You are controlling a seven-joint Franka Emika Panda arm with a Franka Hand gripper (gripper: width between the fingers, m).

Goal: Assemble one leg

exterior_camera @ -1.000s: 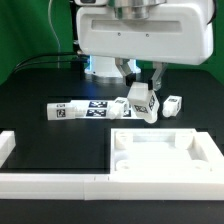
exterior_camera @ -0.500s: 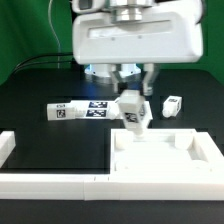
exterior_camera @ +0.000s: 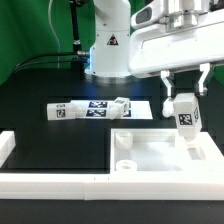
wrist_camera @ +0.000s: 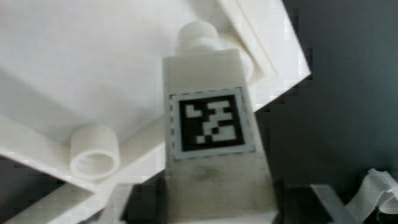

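My gripper (exterior_camera: pixel 184 98) is shut on a leg (exterior_camera: pixel 184 113), a small white oblong block with a black-and-white tag facing the camera. It holds the leg upright, a little above the far right corner of the large white square panel (exterior_camera: pixel 160 158). In the wrist view the leg (wrist_camera: pixel 210 105) stands between my dark fingers (wrist_camera: pixel 153 198), its narrow peg end pointing at the panel (wrist_camera: pixel 107 80). A round corner socket (wrist_camera: pixel 93 152) lies beside it. Three more legs (exterior_camera: pixel 62 111) (exterior_camera: pixel 118 103) lie on the black table.
The marker board (exterior_camera: pixel 96 107) lies flat between the loose legs. A white raised rail (exterior_camera: pixel 50 181) runs along the front of the table and up its left side (exterior_camera: pixel 8 143). The robot's base (exterior_camera: pixel 108 50) stands at the back.
My gripper has moved to the exterior view's right with the leg, from over the panel's far left part to over its far right corner, and the leg now hangs upright.
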